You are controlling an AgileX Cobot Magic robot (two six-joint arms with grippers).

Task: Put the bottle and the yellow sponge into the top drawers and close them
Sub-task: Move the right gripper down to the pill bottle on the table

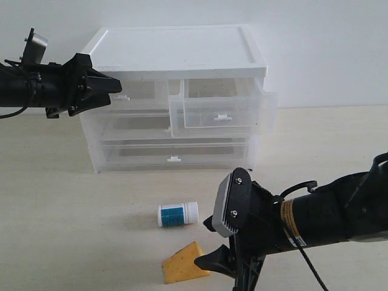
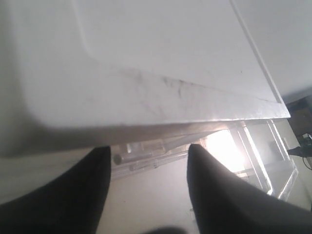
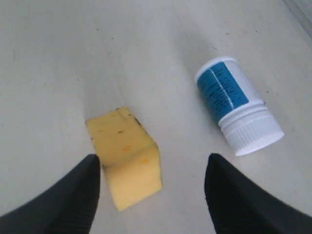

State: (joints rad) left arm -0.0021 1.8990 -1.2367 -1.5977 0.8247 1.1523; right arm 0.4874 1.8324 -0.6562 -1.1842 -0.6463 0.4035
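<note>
Right end effector (image 3: 152, 162) open, empty, over sponge (image 3: 124, 146) by bottle (image 3: 234, 105); left end effector (image 2: 148, 150) open, empty, at cabinet (image 1: 176, 51)

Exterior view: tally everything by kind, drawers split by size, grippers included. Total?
cabinet: 1
half-width top drawers: 2, left, right pulled out
full-width drawers: 2, middle, bottom
bottle: 1
yellow sponge: 1
grippers: 2, left gripper, right gripper
Total: 9
</note>
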